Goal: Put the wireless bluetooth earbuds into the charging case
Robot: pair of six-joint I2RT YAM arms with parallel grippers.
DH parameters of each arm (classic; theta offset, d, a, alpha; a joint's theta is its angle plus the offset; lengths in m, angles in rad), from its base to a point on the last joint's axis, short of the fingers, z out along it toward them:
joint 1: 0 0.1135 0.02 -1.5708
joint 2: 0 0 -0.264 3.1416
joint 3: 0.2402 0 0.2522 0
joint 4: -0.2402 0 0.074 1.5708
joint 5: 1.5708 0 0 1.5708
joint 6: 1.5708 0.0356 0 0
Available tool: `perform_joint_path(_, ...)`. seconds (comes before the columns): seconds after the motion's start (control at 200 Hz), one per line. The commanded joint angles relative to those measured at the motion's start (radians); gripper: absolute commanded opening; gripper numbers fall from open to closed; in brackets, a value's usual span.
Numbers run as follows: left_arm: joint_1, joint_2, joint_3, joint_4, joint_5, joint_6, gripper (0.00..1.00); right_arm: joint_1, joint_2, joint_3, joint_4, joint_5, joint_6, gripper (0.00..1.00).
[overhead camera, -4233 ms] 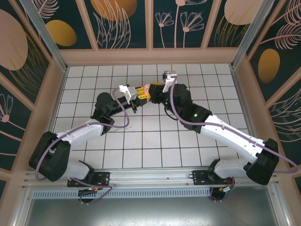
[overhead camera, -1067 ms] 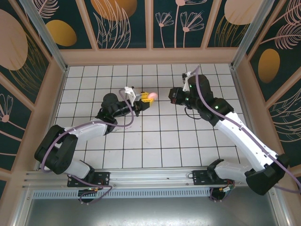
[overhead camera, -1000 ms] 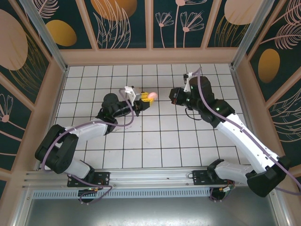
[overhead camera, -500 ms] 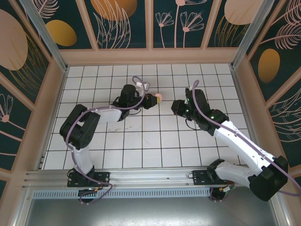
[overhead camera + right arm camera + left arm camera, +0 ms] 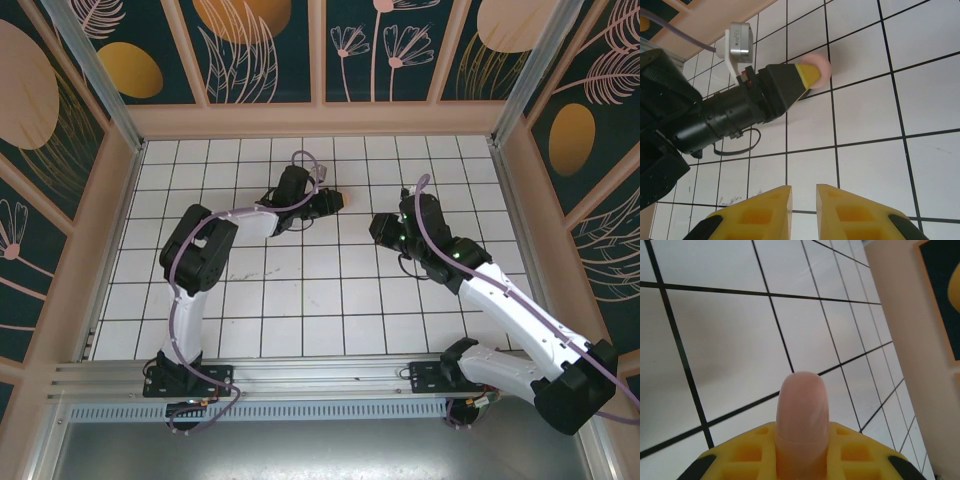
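The left gripper (image 5: 809,76) clamps a pink case (image 5: 802,410), apparently closed, so its earbuds are probably in, while the right gripper (image 5: 803,192), fingers slightly apart, holds nothing.

pale pink earbud (image 5: 802,410) case, pinched in left gripper (image 5: 809,75)

The top camera looked down from 6 o'clock; both wrist cameras hung close over the tiled floor (image 5: 320,290), the right facing the left gripper (image 5: 812,74).
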Motion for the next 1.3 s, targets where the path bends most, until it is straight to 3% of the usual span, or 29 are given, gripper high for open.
perform_joint_path(0.0,-0.004,0.049,0.078,-0.105,-0.061,-0.023,0.00,-0.002,-0.025,-0.017,0.029,0.014,0.010,0.21)
perform_joint_path(0.295,-0.022,0.132,0.211,-0.250,-0.114,0.020,0.00,-0.002,-0.033,-0.028,0.033,0.014,0.010,0.21)
perform_joint_path(0.541,-0.027,0.188,0.302,-0.368,-0.174,0.051,0.06,-0.002,-0.034,-0.022,0.032,0.014,0.007,0.26)
perform_joint_path(1.291,-0.045,0.194,0.412,-0.563,-0.290,0.157,0.38,-0.002,-0.048,-0.007,0.027,0.017,0.008,0.30)
